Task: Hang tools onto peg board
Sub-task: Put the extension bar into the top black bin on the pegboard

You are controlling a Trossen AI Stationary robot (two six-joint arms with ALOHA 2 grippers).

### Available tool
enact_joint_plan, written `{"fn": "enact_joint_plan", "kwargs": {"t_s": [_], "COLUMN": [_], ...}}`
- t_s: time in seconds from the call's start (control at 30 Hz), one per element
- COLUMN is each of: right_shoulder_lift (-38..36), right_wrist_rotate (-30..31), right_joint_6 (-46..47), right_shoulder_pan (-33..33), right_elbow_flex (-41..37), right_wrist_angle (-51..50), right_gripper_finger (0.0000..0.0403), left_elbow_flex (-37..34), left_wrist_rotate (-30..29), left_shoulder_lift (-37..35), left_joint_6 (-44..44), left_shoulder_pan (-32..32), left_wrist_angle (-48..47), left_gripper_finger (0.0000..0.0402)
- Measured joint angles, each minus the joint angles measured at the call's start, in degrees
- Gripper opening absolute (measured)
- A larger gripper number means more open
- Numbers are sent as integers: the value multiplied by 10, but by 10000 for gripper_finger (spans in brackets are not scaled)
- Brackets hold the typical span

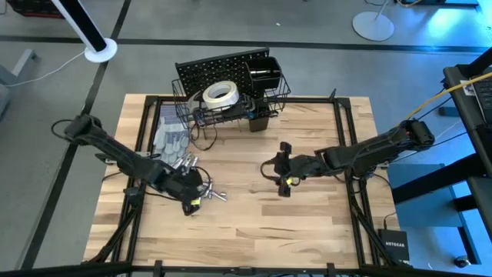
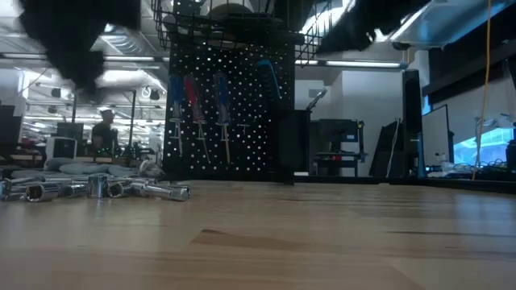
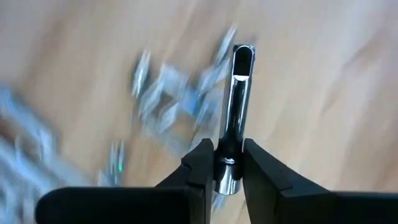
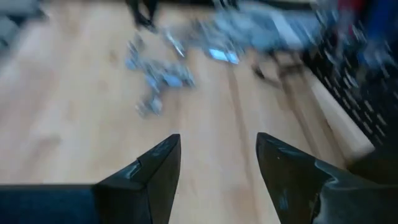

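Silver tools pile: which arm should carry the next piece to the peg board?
Left. The left gripper is already over the pile and pinches a silver socket tool between its fingers. The right gripper hangs open and empty mid-table, away from the pile. The peg board stands at the far edge.

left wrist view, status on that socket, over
Left gripper jaws shut on socket, above the tool pile. Right gripper open, empty, mid-table. Peg board path clear.
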Motion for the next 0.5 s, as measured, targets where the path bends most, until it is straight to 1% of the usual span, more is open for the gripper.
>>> {"fn": "enact_joint_plan", "kwargs": {"t_s": [0.07,0.13,0.3,0.4,0.5], "right_shoulder_lift": [13,35,112,159,193], "right_wrist_rotate": [-15,-31,-98,-116,-116], "right_joint_6": [-12,-26,-40,-40,-29], "right_shoulder_pan": [11,14,4,0,1], "right_elbow_flex": [0,0,0,0,0], "right_wrist_angle": [68,139,335,435,517], "right_gripper_finger": [215,215,215,215,215], "left_elbow_flex": [-1,-3,-4,-4,-3], "left_wrist_rotate": [-52,-92,-165,-191,-193], "left_shoulder_lift": [-21,-28,-12,2,10], "left_joint_6": [25,67,191,251,301], "left_shoulder_pan": [-7,-11,-6,-5,-2], "left_wrist_angle": [55,113,270,350,404], "left_gripper_finger": [55,56,54,56,57]}}
